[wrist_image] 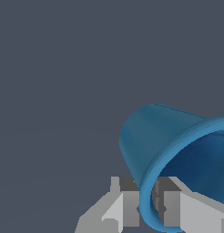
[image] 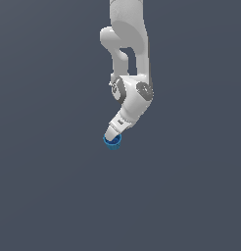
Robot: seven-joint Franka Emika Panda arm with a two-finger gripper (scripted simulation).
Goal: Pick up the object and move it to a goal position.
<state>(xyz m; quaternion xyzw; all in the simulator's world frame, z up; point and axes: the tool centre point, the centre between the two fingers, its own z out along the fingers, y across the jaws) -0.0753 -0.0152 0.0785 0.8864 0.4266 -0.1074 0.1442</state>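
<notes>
The object is a small bright blue cup with a tapered body and a thicker rim lip. In the exterior view it sits at the tip of my gripper, which points down and toward the exterior view's left. In the wrist view the cup lies tilted, its open mouth toward the camera. My gripper has one finger outside the rim and the other finger inside the mouth, shut on the rim wall.
A plain dark grey surface fills the background in both views. The white arm comes down from the top of the exterior view.
</notes>
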